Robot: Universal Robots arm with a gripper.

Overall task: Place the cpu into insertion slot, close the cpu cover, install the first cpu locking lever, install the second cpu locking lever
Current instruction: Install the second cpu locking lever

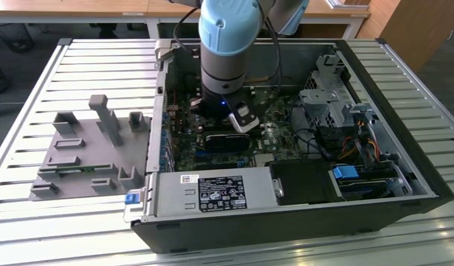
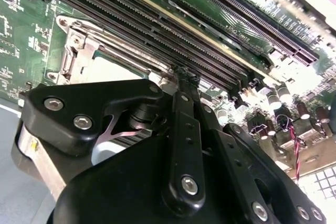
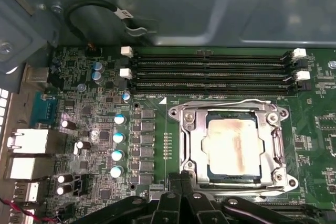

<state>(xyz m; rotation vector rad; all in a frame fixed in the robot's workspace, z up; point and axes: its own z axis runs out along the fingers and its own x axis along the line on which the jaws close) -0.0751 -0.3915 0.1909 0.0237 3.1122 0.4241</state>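
The cpu (image 3: 233,145), a square chip with a silvery, stained top, lies in the insertion slot (image 3: 281,118) on the green motherboard. The cpu cover (image 3: 195,145), a silvery frame, lies flat around it, and the chip shows through its middle opening. A thin wire lever (image 3: 226,103) runs along the slot's side that faces the memory slots. My gripper (image 3: 181,178) is shut, its tips together at the slot's rim by one corner. In the second wrist view the gripper (image 2: 185,73) touches the rim beside the cpu (image 2: 113,69). Nothing shows between its fingers.
Long black memory slots (image 3: 210,72) lie just beyond the socket. Capacitors (image 3: 118,137) and rear ports (image 3: 29,142) stand beside it. In the exterior view the arm (image 1: 223,50) reaches down into the open computer case (image 1: 404,166); a grey fixture (image 1: 86,149) sits on the slatted table at that view's left.
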